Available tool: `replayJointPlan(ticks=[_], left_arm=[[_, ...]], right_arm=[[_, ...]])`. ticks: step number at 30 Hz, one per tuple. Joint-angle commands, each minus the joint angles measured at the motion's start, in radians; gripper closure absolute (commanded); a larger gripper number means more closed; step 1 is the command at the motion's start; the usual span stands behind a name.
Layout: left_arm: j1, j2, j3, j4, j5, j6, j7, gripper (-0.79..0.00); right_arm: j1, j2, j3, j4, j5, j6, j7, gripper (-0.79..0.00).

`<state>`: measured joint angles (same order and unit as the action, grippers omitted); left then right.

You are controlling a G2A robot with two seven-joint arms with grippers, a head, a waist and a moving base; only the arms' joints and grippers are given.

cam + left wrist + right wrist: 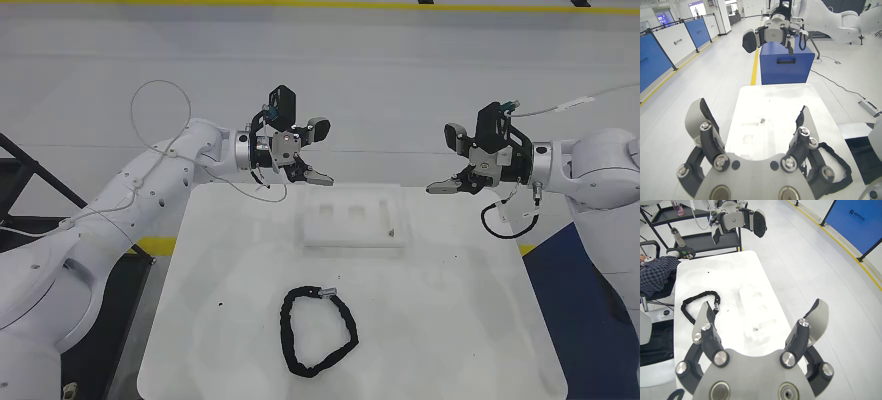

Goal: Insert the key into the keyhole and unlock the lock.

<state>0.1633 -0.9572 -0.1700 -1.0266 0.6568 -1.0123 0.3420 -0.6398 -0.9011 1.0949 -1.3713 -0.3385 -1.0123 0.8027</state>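
Observation:
A black fabric-covered chain lock lies coiled on the white table, its silver lock end pointing to the right. A small metal key rests on a white tray behind the lock. The left gripper hovers open above the table's far left corner. My right gripper hangs open above the far right corner. Seen from the left wrist, that gripper faces the key, with the lock to one side. The right wrist view looks past its open gripper at the key and the lock.
The tray has three shallow rectangular recesses. A blue cabinet stands on the floor beyond one table end. A black cart with bottles stands beyond the other end. The table has rounded corners.

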Motion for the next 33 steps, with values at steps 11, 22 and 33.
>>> replayJointPlan(ticks=[11,22,33], left_arm=[[0.000,0.000,0.000,0.000,-0.001,0.000,-0.001,-0.785],[0.000,0.000,0.000,0.000,-0.001,0.000,-0.001,-0.785],[0.000,0.000,0.000,0.000,-0.001,0.000,-0.001,-0.785]], right_arm=[[-0.003,0.000,-0.001,0.001,-0.004,0.007,-0.002,-0.785],[0.008,-0.024,-0.116,0.147,0.029,0.051,-0.005,-0.785],[0.076,-0.090,-0.292,0.281,0.061,0.262,0.077,-0.785]])
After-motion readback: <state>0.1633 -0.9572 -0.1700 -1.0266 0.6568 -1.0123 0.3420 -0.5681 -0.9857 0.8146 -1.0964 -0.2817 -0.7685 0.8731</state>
